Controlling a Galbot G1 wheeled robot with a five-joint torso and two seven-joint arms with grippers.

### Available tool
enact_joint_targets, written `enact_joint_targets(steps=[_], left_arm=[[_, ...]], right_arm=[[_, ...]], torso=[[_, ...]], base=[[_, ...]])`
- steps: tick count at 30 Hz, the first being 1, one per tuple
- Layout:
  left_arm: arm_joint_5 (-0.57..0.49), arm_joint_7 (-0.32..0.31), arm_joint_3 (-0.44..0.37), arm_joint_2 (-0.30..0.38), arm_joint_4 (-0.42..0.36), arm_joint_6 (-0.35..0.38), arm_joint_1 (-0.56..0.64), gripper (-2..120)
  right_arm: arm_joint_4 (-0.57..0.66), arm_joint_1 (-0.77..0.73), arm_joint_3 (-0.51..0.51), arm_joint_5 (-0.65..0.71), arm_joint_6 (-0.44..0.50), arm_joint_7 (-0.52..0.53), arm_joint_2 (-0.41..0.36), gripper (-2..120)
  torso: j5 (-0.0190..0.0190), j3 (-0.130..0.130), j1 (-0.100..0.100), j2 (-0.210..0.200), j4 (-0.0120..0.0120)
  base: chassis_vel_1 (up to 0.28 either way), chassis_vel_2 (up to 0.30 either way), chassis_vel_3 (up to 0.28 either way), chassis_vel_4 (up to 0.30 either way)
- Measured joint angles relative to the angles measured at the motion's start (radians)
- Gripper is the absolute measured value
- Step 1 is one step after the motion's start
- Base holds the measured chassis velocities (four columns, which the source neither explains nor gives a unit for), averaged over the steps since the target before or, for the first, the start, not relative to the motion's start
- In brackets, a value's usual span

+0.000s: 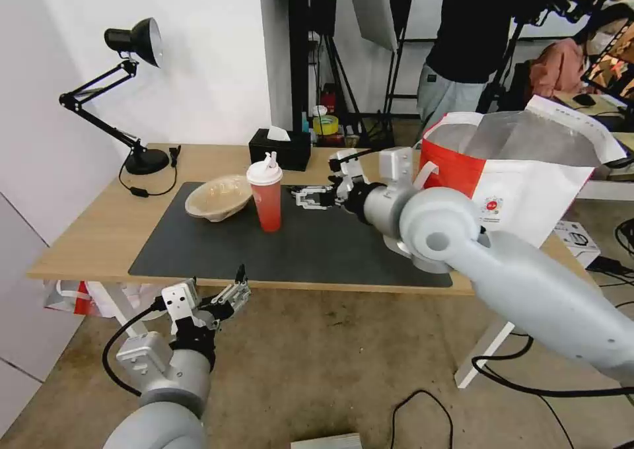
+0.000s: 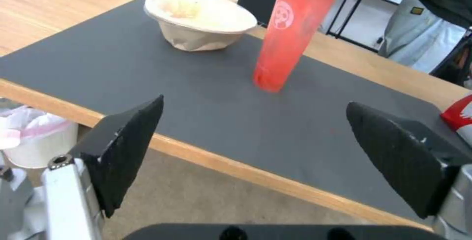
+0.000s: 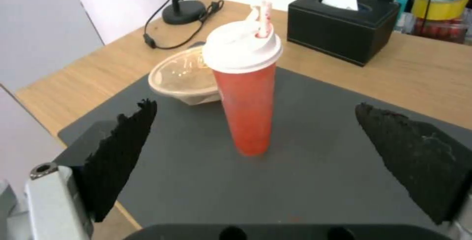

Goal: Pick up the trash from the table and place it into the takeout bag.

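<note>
Head view: table (image 1: 99, 231) with dark grey mat (image 1: 317, 251); red drink cup (image 1: 266, 195) upright near the mat's far edge, beige pulp bowl (image 1: 218, 198) just beside it toward the far left corner; takeout bag (image 1: 522, 172) at the table's right end. Right gripper (image 1: 305, 197) over the mat, spread, near the cup. Left gripper (image 1: 234, 294) below the table's near edge, spread.

Left wrist view: fingers (image 2: 125, 148) apart; cup (image 2: 285, 41) and bowl (image 2: 201, 20) beyond.

Right wrist view: fingers (image 3: 118, 155) wide, empty; cup (image 3: 246, 89) between and beyond them; black tissue box (image 3: 342, 24) behind.
</note>
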Motion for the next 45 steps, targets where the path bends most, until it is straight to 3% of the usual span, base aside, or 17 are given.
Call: enact_joint_targets(steps=[10, 22, 45], left_arm=[[0.007, 0.0, -0.002, -0.002, 0.0, 0.0, 0.011, 100], [0.014, 0.001, -0.002, -0.007, 0.0, -0.001, 0.019, 100], [0.016, 0.001, -0.006, -0.007, 0.0, -0.005, 0.025, 100]], right_arm=[[-0.042, 0.007, -0.019, -0.048, -0.027, -0.025, 0.045, 100], [-0.016, 0.006, -0.023, -0.038, -0.061, -0.046, 0.011, 100], [-0.059, 0.015, -0.064, -0.048, -0.069, -0.045, 0.088, 100]], torso=[[0.0001, 0.0, 0.0, 0.0, 0.0], [0.0002, 0.0, 0.0, 0.0, -0.0001], [0.0, 0.0, 0.0, 0.0, -0.0001]], base=[[0.0, 0.0, 0.0, 0.0], [0.0, 0.0, 0.0, 0.0], [0.0, 0.0, 0.0, 0.0]])
